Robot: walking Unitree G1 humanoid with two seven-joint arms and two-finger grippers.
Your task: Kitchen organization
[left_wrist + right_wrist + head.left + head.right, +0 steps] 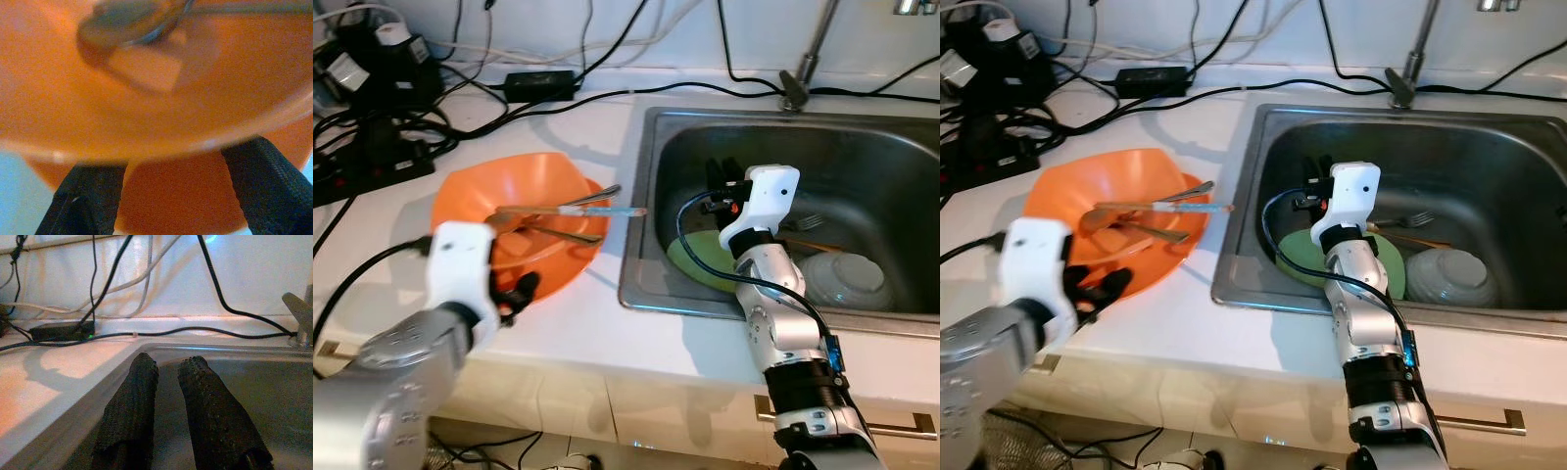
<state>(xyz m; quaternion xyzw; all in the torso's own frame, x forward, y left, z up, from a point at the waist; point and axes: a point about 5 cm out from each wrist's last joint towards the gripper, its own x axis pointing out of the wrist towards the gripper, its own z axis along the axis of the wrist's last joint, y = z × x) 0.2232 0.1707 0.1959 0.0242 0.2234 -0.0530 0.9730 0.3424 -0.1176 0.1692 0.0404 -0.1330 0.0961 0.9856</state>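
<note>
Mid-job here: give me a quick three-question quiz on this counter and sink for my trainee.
1. True or false: the round orange plastic bowl sits inside the stainless steel sink.
2. Which lies in the sink? A) a flat green plate B) a red mug C) a blue sponge
3. Fill in: the left tool is at the orange bowl's near ____, while the right tool hovers over the sink holding nothing.
Key: 1 false, it stands on the white counter; 2 A; 3 rim.
</note>
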